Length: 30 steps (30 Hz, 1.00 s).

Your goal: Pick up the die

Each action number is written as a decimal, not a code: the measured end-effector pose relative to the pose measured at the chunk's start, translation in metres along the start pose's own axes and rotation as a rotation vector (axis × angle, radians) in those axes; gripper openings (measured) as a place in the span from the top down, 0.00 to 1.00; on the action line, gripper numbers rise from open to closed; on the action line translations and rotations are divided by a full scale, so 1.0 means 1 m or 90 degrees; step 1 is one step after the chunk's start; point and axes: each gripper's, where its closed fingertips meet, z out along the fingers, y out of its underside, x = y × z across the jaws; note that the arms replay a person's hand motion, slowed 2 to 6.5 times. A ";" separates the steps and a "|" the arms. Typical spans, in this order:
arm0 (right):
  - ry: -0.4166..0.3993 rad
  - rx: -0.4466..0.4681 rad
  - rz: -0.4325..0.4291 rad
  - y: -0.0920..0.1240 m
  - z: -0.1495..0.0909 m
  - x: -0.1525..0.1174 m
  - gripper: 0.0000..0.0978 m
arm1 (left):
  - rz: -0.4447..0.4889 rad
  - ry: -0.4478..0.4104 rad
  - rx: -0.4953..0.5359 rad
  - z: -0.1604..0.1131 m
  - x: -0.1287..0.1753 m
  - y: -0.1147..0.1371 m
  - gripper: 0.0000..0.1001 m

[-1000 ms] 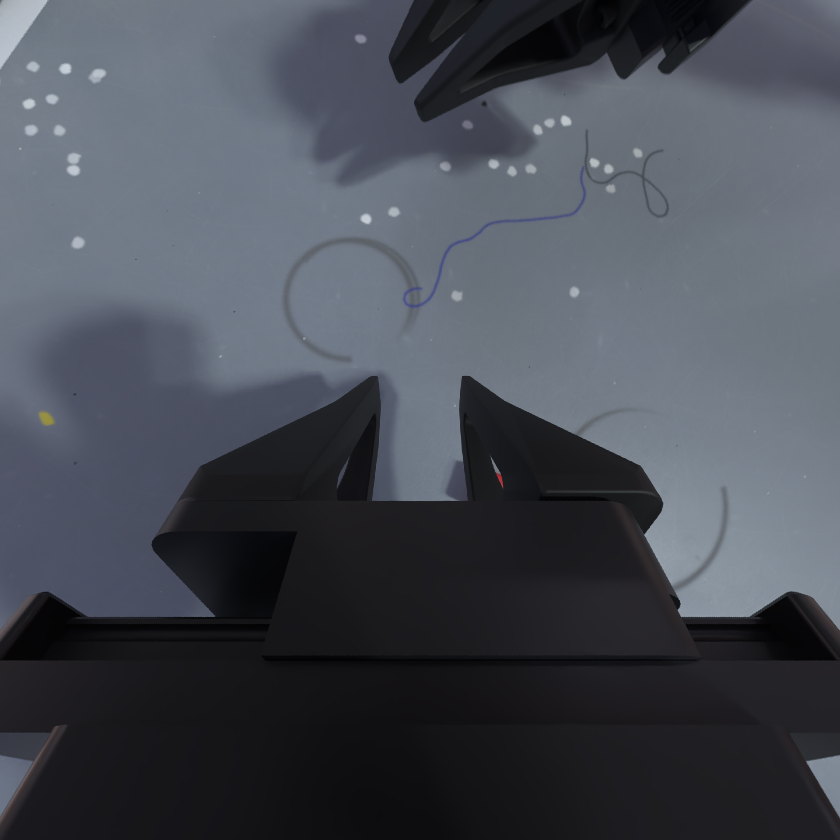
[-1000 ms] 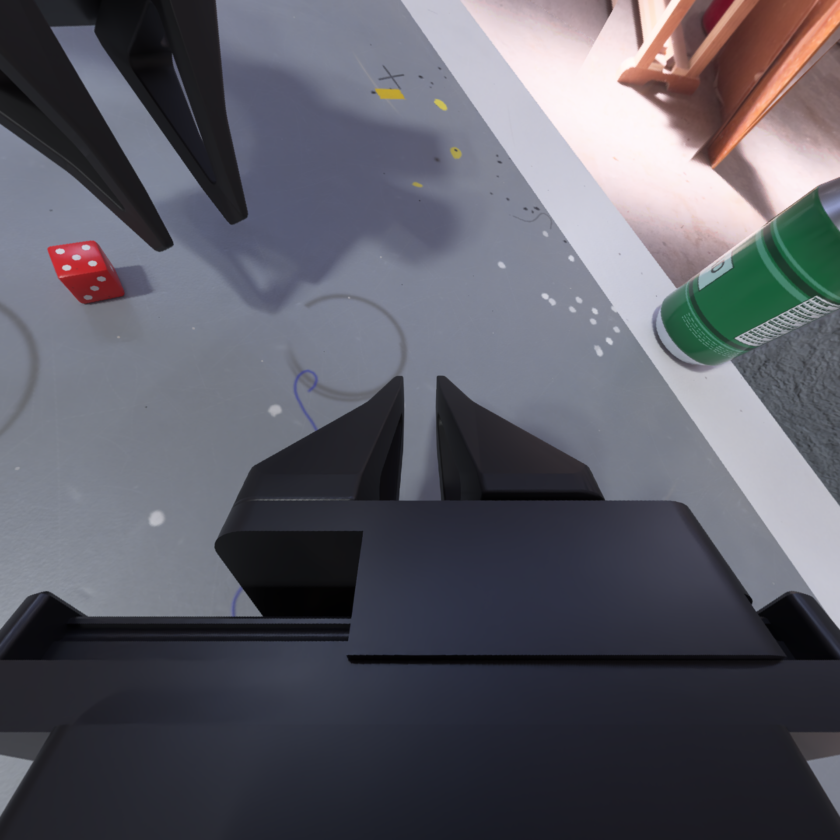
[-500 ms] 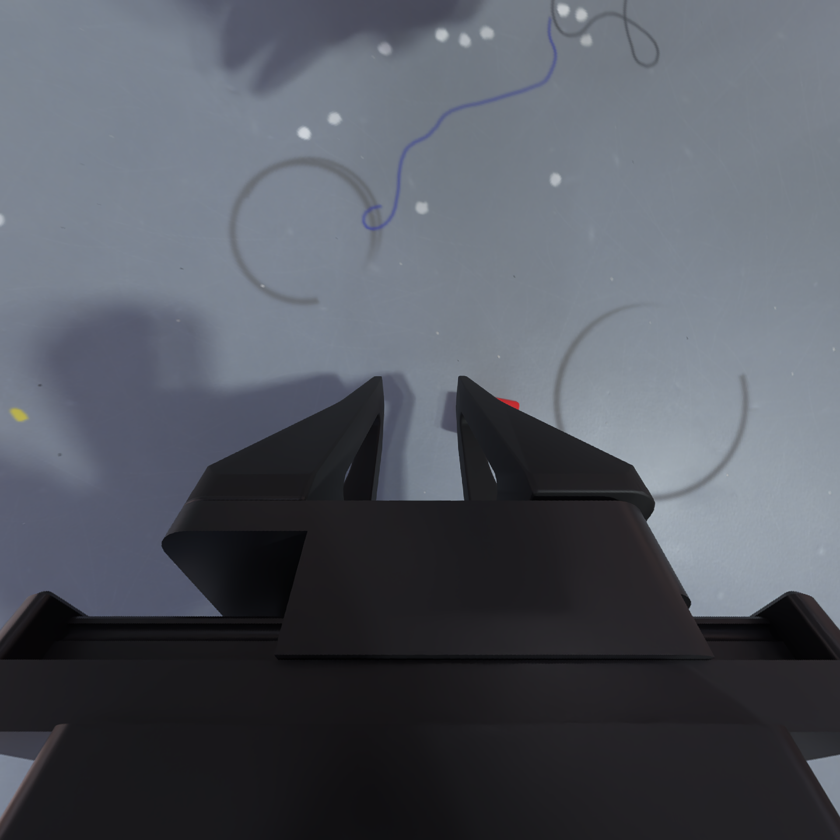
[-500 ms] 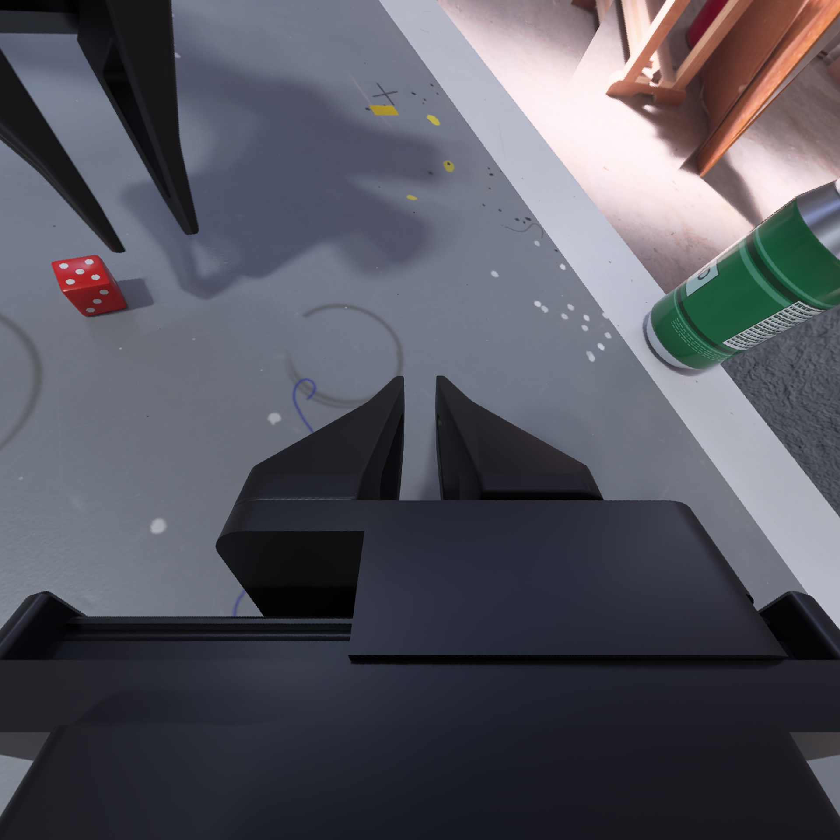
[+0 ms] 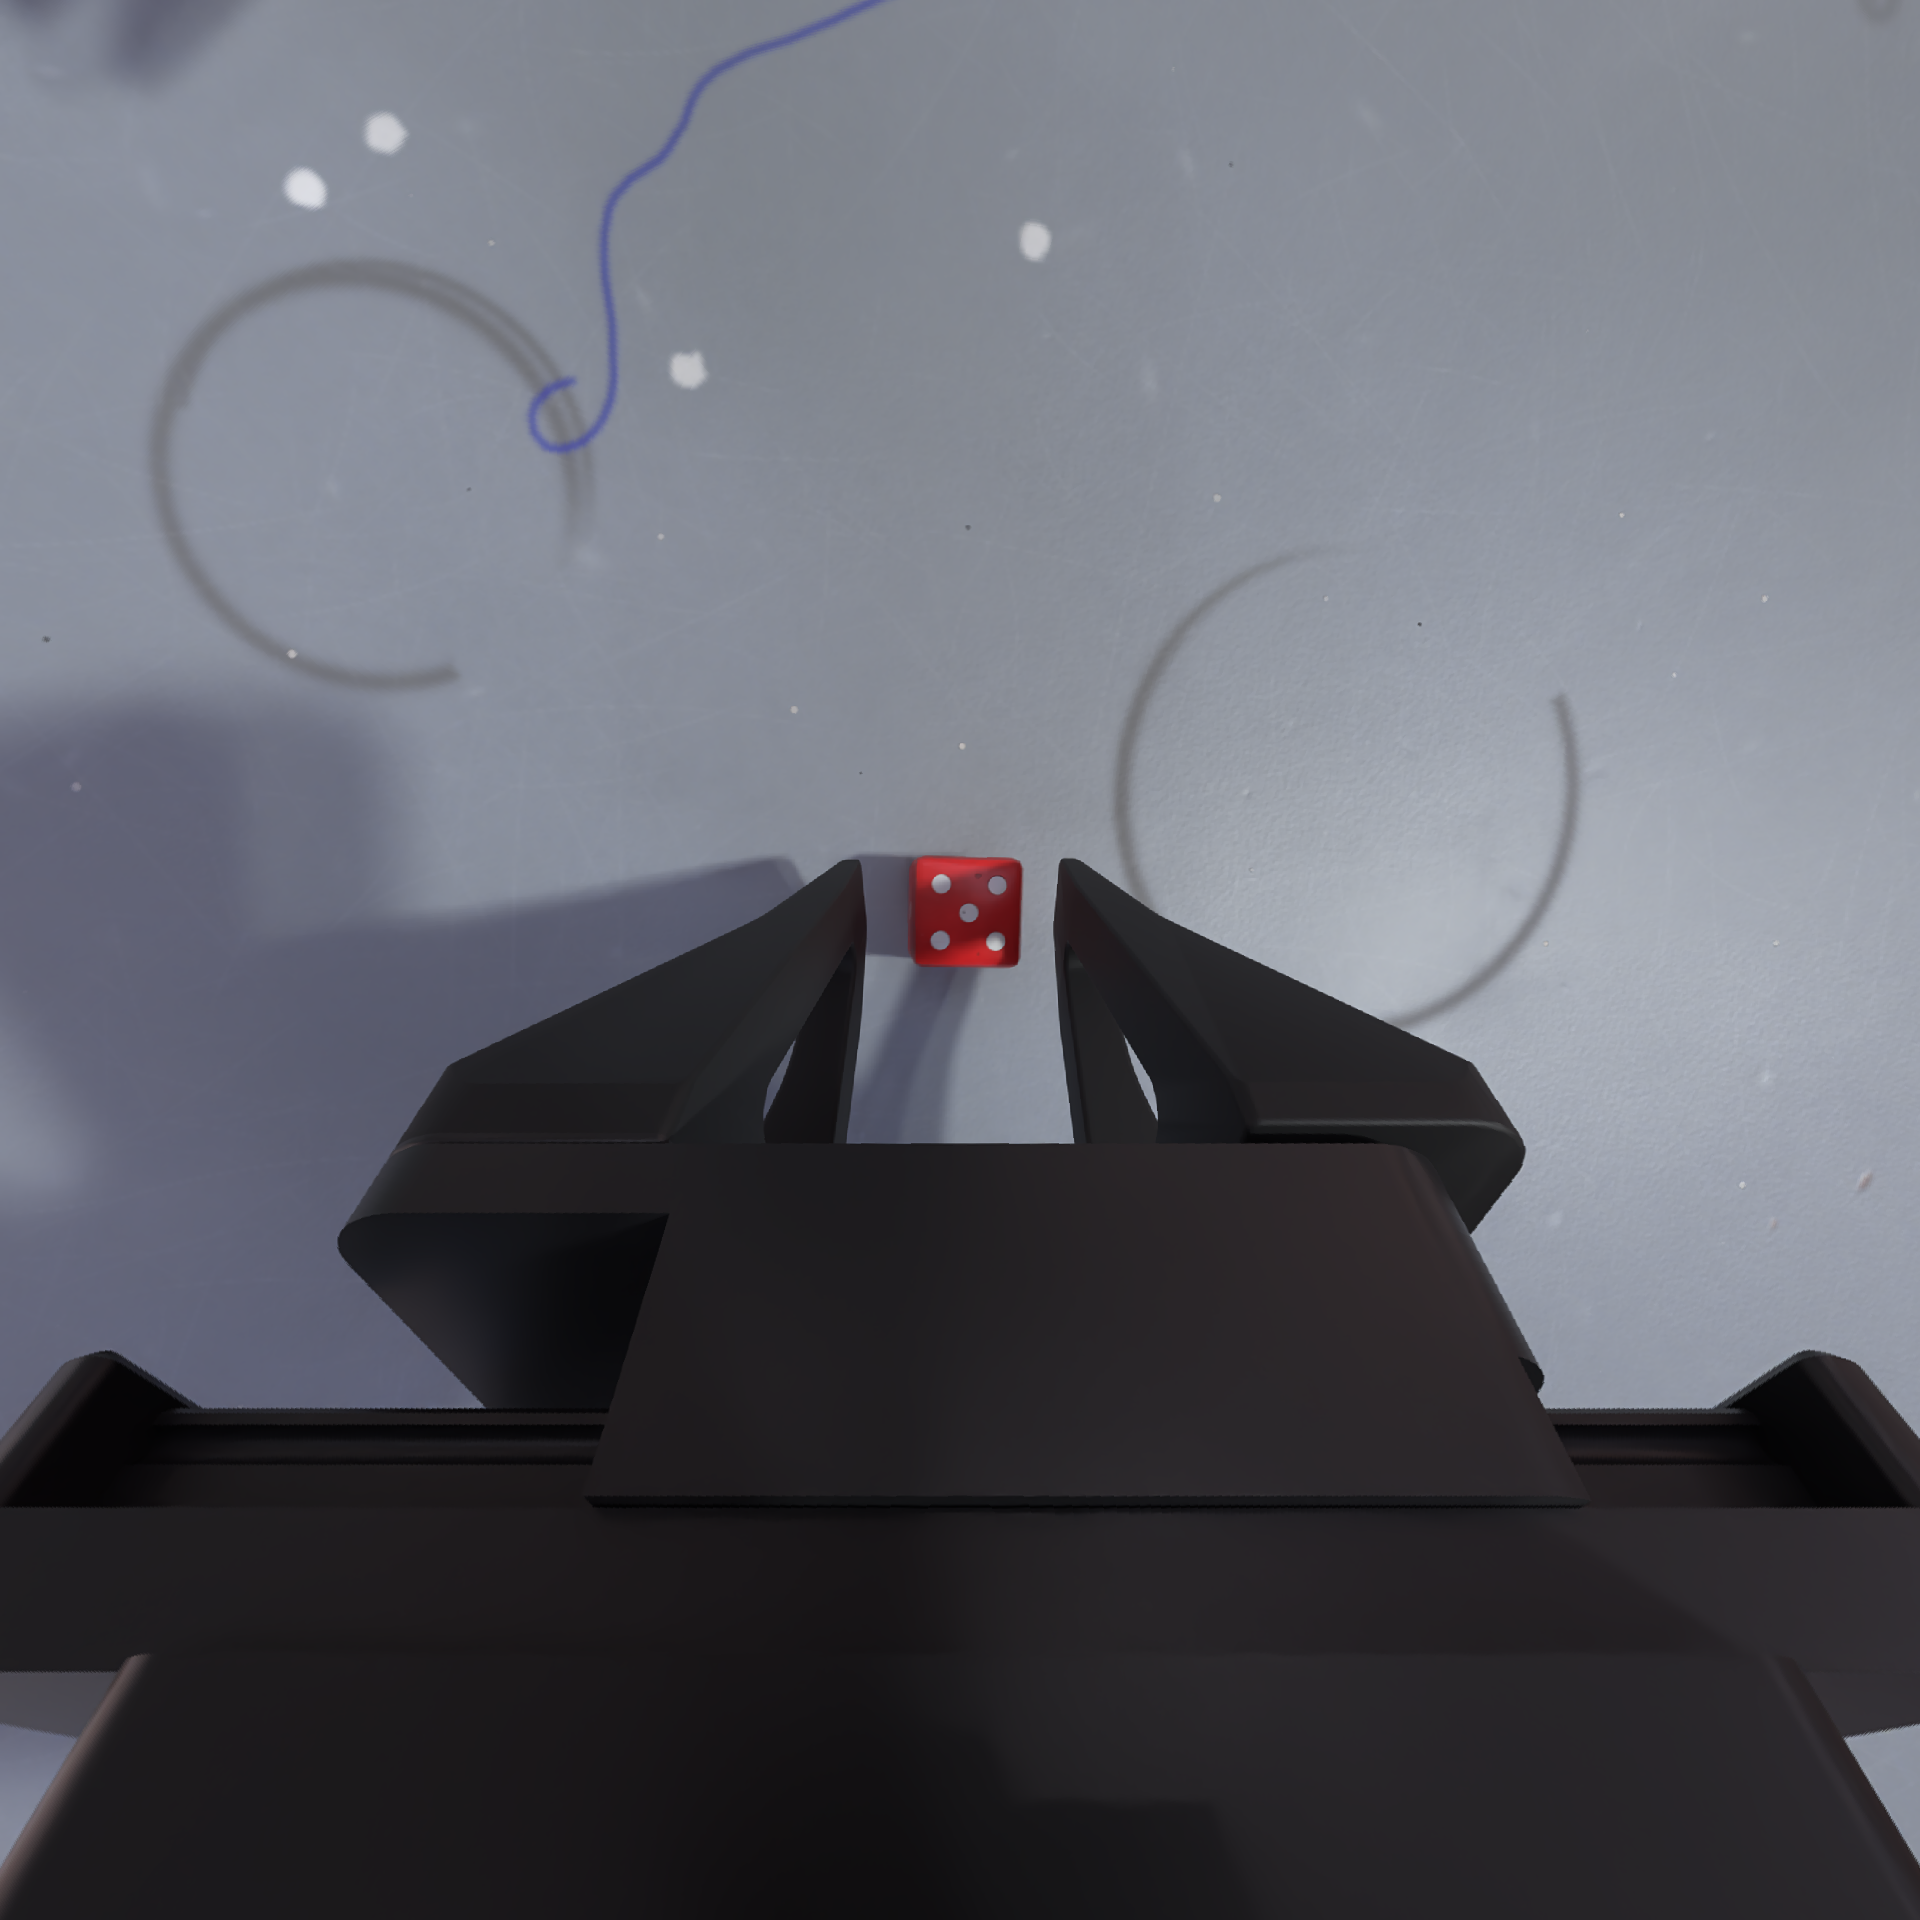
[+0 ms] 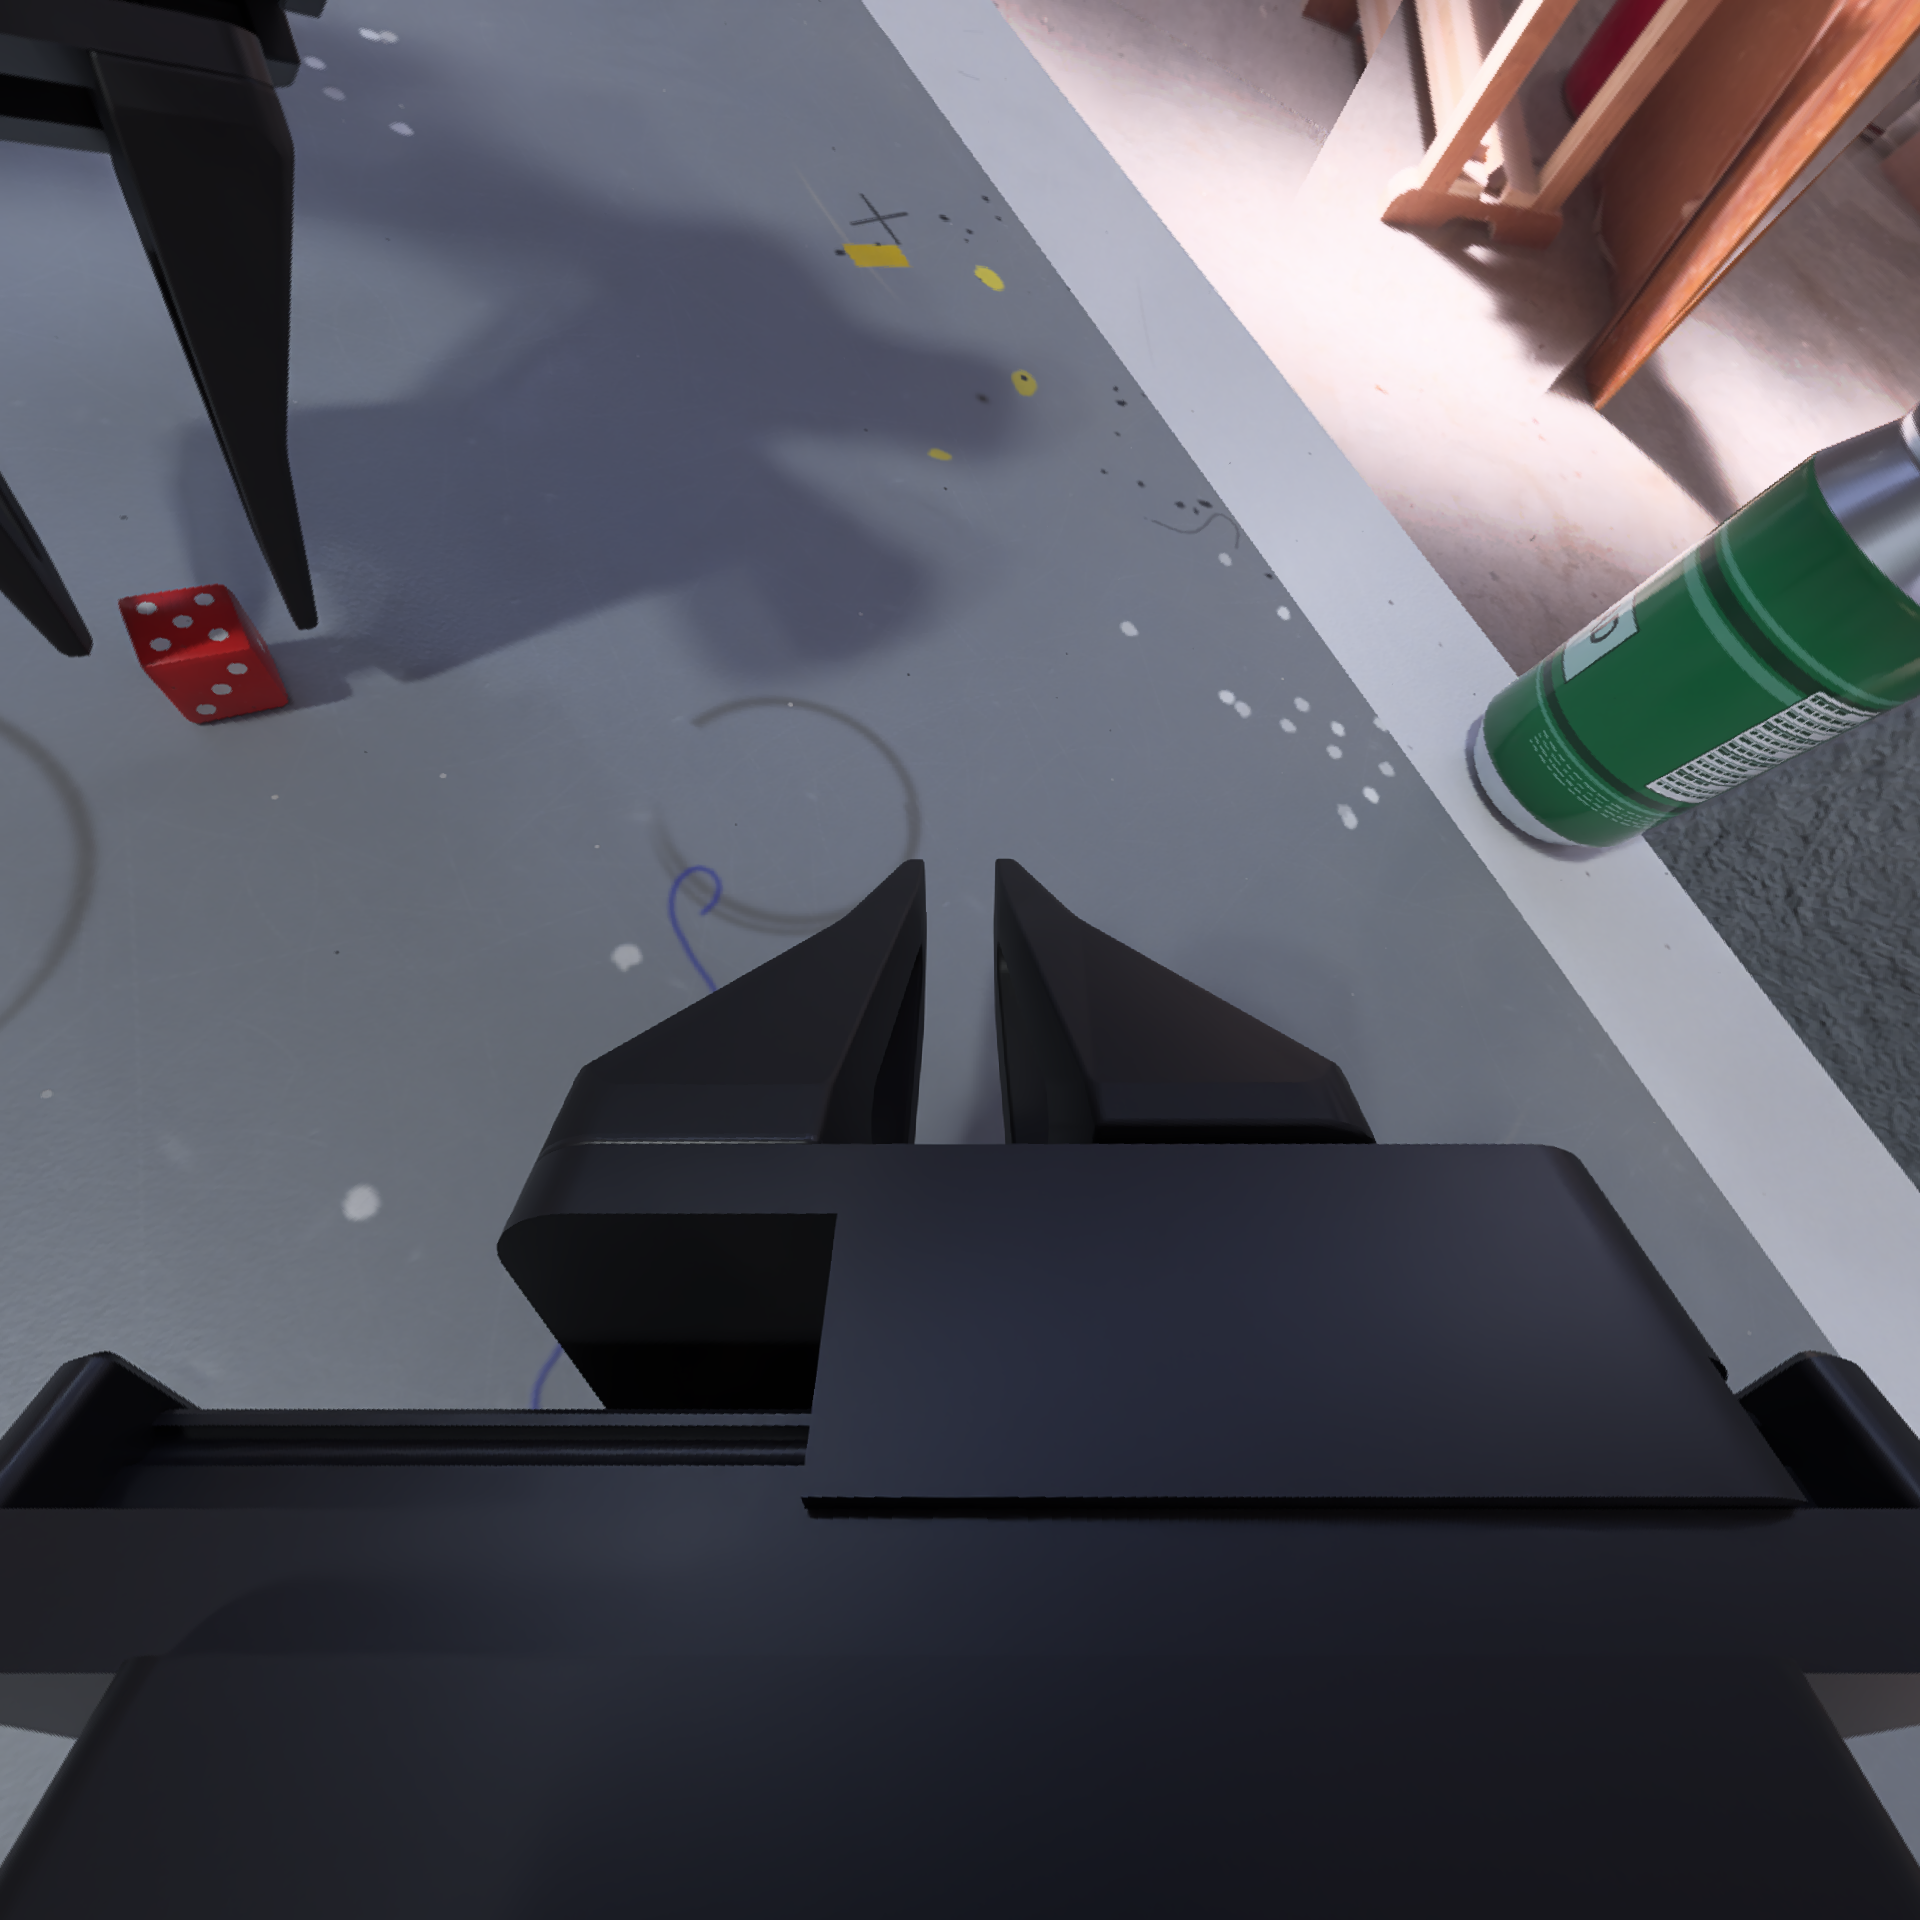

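The red die (image 5: 966,912) with white pips lies on the grey table (image 5: 1247,364). My left gripper (image 5: 958,869) is open and low over the table. Its two black fingertips stand on either side of the die, with a small gap on each side. In the right wrist view the die (image 6: 203,655) sits at the far left between the left gripper's fingers (image 6: 223,364), whose tips reach down to the table. My right gripper (image 6: 959,873) is slightly open and empty, well to the right of the die.
A green can (image 6: 1704,686) stands on the table's white edge strip at the right. Wooden furniture (image 6: 1558,135) stands on the floor beyond the edge. The table bears ring marks, a blue scribble, and white and yellow paint spots.
My left gripper has moved in and down over the die. The die was hidden under its right finger and now shows between the fingertips. The right gripper has barely moved.
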 end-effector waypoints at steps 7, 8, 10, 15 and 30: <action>0.000 0.000 -0.001 0.000 0.000 0.000 0.89 | 0.011 -0.003 -0.010 0.005 0.003 0.001 0.71; 0.000 0.000 -0.001 0.000 0.000 0.000 0.89 | 0.013 -0.005 -0.012 0.005 0.003 0.002 0.72; 0.000 0.000 -0.001 0.000 0.000 0.000 0.89 | 0.015 -0.009 -0.014 0.005 0.002 0.002 0.73; 0.000 0.000 -0.001 0.000 0.000 0.000 0.89 | 0.022 -0.017 -0.011 0.006 0.001 0.001 0.79; 0.001 0.004 -0.004 -0.001 0.000 0.000 0.89 | 0.033 -0.035 0.012 0.005 -0.001 -0.008 0.82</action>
